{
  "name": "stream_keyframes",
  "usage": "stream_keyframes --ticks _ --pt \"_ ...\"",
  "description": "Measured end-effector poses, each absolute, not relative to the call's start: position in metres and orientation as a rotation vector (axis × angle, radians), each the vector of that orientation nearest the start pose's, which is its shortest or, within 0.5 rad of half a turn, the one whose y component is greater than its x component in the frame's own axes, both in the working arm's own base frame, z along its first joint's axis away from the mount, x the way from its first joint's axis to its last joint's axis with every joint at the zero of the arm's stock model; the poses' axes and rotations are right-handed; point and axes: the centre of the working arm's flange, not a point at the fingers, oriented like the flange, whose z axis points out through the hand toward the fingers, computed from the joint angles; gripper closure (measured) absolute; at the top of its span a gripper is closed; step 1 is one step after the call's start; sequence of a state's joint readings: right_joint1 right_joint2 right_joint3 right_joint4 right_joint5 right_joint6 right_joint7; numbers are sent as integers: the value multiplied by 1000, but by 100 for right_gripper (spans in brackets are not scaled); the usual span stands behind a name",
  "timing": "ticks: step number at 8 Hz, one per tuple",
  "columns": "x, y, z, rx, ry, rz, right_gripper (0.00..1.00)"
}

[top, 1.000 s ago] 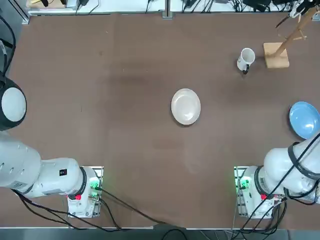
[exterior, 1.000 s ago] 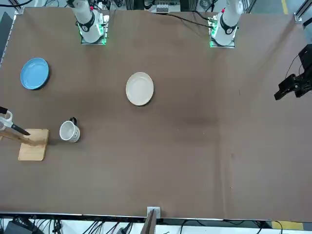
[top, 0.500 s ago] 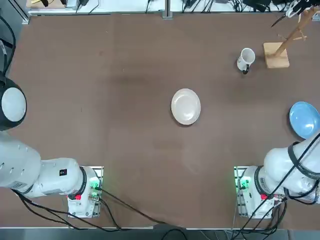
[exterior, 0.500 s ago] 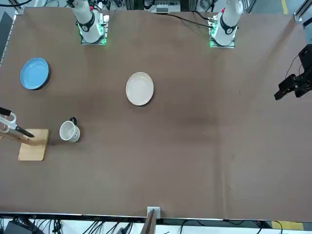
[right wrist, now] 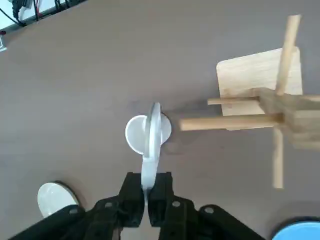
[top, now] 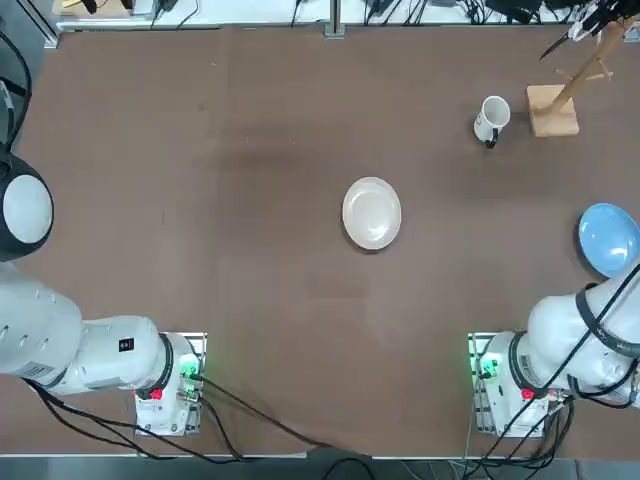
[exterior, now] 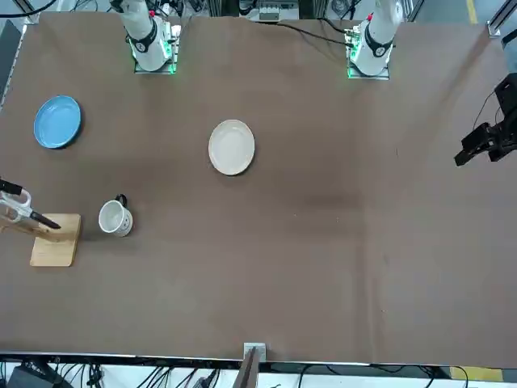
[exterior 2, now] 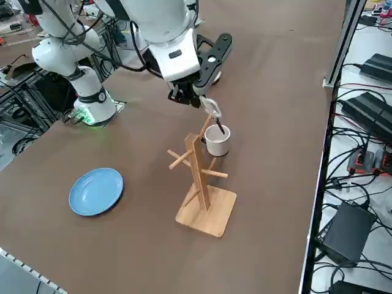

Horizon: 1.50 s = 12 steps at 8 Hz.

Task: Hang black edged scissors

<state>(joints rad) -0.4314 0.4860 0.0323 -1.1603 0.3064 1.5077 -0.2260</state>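
My right gripper (exterior 2: pixel 197 100) is shut on the black edged scissors (exterior 2: pixel 212 111) and holds them in the air by the wooden peg rack (exterior 2: pixel 197 160). In the wrist view the gripper (right wrist: pixel 147 194) clamps the scissors (right wrist: pixel 151 142), seen edge-on, with their pale handle loop just beside the tip of a horizontal peg (right wrist: pixel 225 122). Whether loop and peg touch cannot be told. The top view shows the dark blades of the scissors (top: pixel 556 44) near the rack's top (top: pixel 598 40). In the front view the scissors (exterior: pixel 26 212) hang over the rack base (exterior: pixel 55 240).
A white mug (exterior 2: pixel 217 141) stands right next to the rack, under the scissors. A white plate (top: pixel 371 212) lies mid-table and a blue plate (top: pixel 608 238) near the right edge. The table's far edge runs just behind the rack.
The scissors have shifted slightly toward the mug side, along the rack's top. The gripper stays shut on them.
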Motion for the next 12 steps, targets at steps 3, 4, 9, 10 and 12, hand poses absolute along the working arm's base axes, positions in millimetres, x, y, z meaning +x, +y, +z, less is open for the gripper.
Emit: stream_keyframes --ticks 3,4,9,10,12 --pt "639 -260 505 -2774 254 36 92" --pt "638 -263 504 -2770 261 34 92" --pt "629 -292 494 -2741 286 23 92" --pt "626 -300 490 -2738 290 23 92" --pt "622 -312 483 -2730 292 23 92"
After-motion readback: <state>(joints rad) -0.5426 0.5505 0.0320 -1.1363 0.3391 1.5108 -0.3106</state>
